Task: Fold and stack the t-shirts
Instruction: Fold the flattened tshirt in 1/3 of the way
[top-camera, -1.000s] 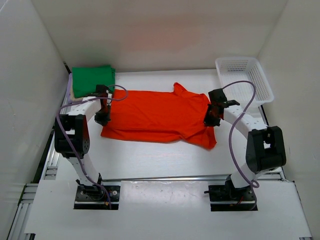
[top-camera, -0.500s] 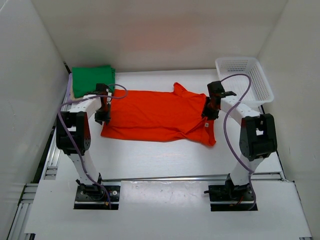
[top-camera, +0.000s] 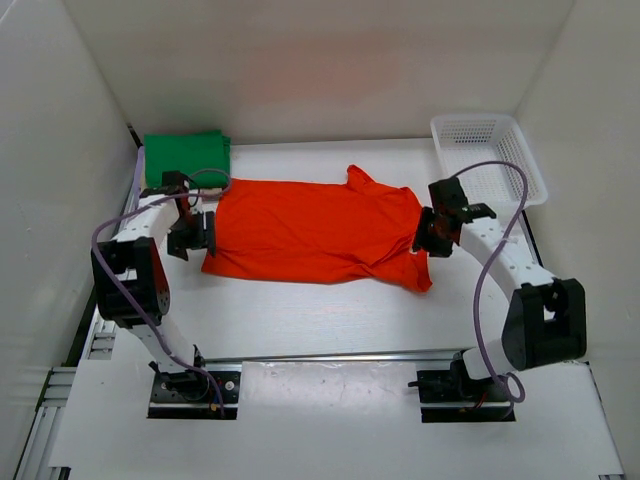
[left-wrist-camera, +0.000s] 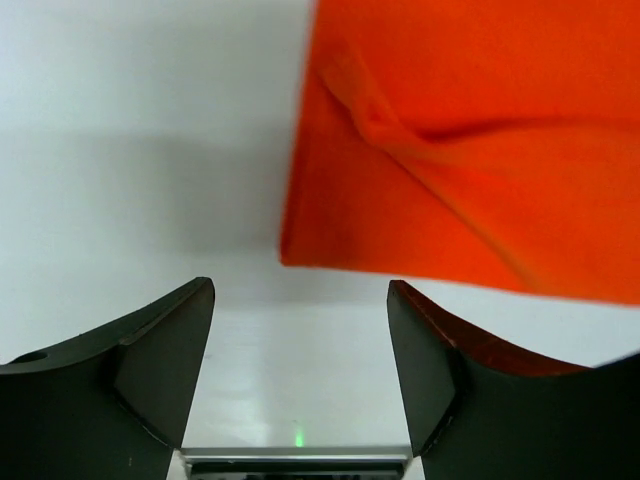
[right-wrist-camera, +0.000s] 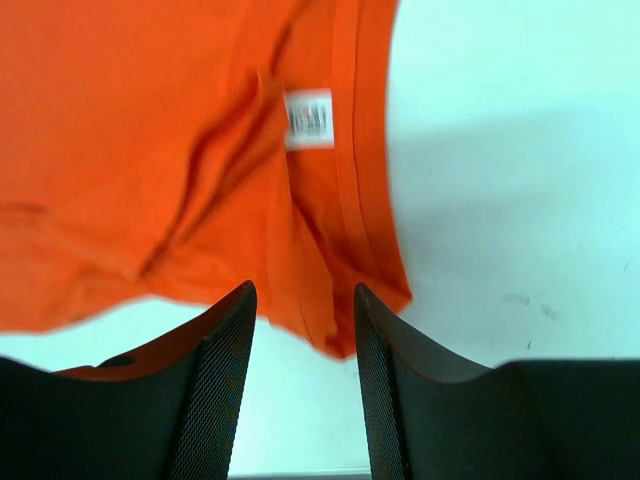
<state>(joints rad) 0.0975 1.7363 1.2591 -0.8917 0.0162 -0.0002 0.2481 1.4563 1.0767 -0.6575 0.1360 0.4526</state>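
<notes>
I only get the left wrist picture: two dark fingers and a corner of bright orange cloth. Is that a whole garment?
Observer: Yes. From above it is a whole bright orange-red t-shirt lying folded in half on the white table.
Operator: Anything else lying there?
Observer: A folded green t-shirt in the far left corner.
Operator: And the other arm?
Observer: The right gripper hangs open over the shirt's opposite end, near a small white label.
</notes>
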